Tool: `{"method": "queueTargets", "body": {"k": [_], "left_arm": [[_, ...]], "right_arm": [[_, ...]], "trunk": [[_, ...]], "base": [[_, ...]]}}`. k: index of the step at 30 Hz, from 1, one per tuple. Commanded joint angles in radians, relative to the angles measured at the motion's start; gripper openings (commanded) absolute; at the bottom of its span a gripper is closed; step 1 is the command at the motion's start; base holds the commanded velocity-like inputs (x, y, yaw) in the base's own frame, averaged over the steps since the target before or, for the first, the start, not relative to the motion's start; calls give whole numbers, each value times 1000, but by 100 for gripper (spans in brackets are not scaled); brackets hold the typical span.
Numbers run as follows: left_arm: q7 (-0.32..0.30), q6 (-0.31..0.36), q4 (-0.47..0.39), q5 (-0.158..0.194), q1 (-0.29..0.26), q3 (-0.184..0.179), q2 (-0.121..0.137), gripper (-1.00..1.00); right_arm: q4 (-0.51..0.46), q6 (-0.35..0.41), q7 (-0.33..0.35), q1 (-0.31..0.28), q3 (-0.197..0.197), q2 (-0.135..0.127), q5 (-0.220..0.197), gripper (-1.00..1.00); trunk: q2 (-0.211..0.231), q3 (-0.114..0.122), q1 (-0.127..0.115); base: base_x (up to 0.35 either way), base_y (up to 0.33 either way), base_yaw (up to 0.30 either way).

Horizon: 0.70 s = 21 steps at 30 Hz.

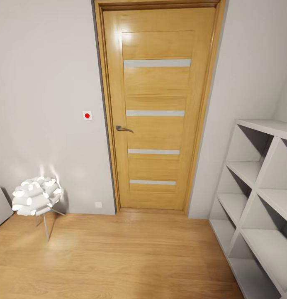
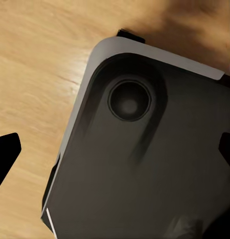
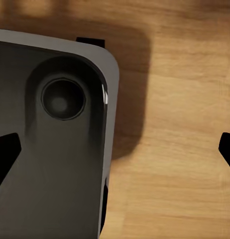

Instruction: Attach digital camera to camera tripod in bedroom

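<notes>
Light wood floor (image 1: 131,253) runs to a closed wooden door (image 1: 156,112), white cube shelves (image 1: 259,199) alongside, a white petal lamp (image 1: 35,196) opposite. Both wrist views look down on the robot's dark base (image 2: 145,169); both jaws are spread, empty.

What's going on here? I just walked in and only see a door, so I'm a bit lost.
Nothing is being handled right now. The head view faces a closed wooden door in the bedroom, with a white floor lamp to its left and white cube shelves on the right. Both wrist views look down at the robot's dark base over the wood floor. The left gripper and right gripper are open and empty.
</notes>
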Motion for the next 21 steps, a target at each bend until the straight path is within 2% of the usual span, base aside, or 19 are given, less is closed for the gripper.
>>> {"method": "queueTargets", "body": {"k": [1, 10, 21], "left_arm": [[1, -2, 0, 6, 0, 1, -2, 100], [1, -6, 2, 2, 0, 0, -15, 100], [2, -6, 2, 10, 0, 3, -14, 100]], "right_arm": [[-1, -1, 3, 1, -9, 0, 10, 100], [-1, 4, 3, 0, -12, -2, 10, 100], [-2, 6, 6, 0, -6, 4, 11, 100]], "trunk": [[0, -1, 0], [0, -1, 0], [0, -1, 0]], "base": [[87, -99, 0], [135, -196, 0], [155, -238, 0]]}}
